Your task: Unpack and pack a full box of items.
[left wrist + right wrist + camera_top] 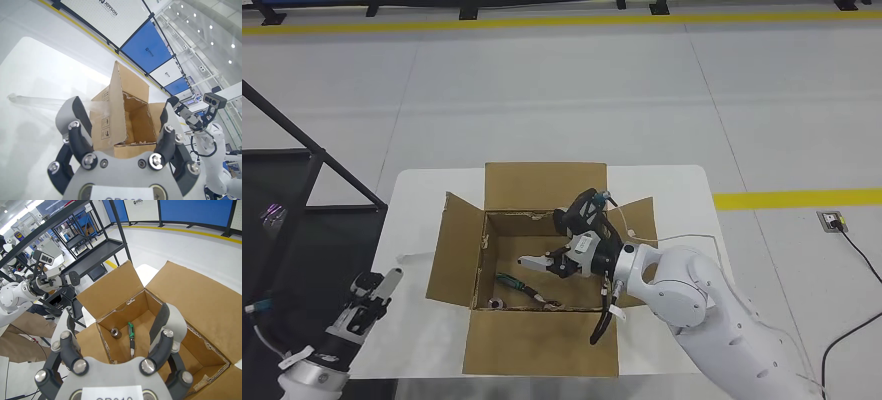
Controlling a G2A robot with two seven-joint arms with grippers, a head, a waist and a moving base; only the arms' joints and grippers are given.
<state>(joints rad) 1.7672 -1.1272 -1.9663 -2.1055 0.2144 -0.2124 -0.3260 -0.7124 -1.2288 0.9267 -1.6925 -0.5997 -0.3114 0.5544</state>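
Where the right arm hangs over the open brown cardboard box (pixel 113 291), its claw (pixel 116 313) is spread wide and holds nothing, and its base cuts off the near part of the box floor. Just beyond, on that floor, a green-handled screwdriver (pixel 131 334) lies near a short grey metal cylinder with a hole in its top (pixel 115 333), not touching it. The screwdriver's thin tip is hard to make out against the claw's base. From above, the arm covers the box's right side. Farther off, at the left edge of the white table (pixel 412 200), the left claw (pixel 122 106) gapes wide, empty.
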